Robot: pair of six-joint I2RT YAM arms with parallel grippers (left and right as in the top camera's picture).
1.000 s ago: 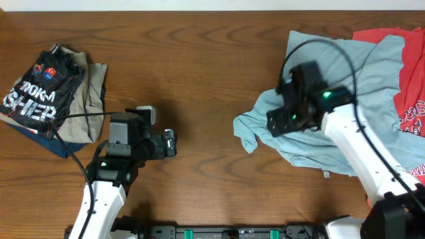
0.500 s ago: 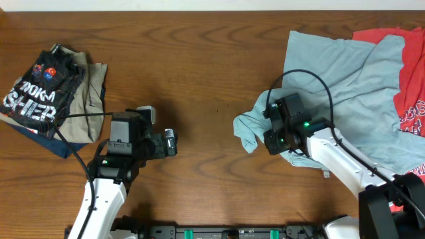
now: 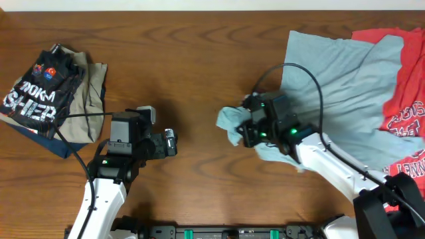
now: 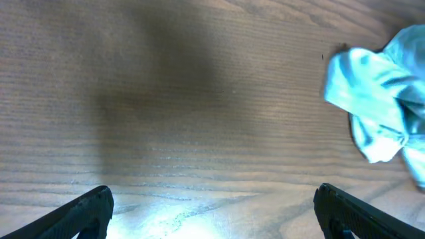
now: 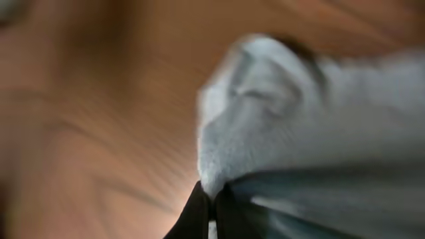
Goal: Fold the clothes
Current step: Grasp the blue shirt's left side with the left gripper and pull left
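Wooden table, seen from overhead, with the folding task judged to be at an early stage. The plain pale blue-grey short-sleeved T-shirt lay rumpled and unfolded across the right half of the table. Its right edge overlapped a red T-shirt with white lettering, which was also unfolded and ran out of view at the right border. At the far left lay a small pile of garments, a black printed one on top of tan and navy cloth. This pile looked roughly gathered and was possibly already dealt with. Both shirts on the right were judged to need spreading flat and folding.

The right gripper sat at the left margin of the blue-grey shirt, its fingers pressed together and pinching a fold of that cloth. A bunched corner bulged just beyond the fingertips toward the table centre. The wrist view was blurred, so the depth of the bite could not be told.

The left gripper hung over bare wood, with its fingers spread wide and nothing between them. The bunched corner lay apart from it, ahead and to its right.
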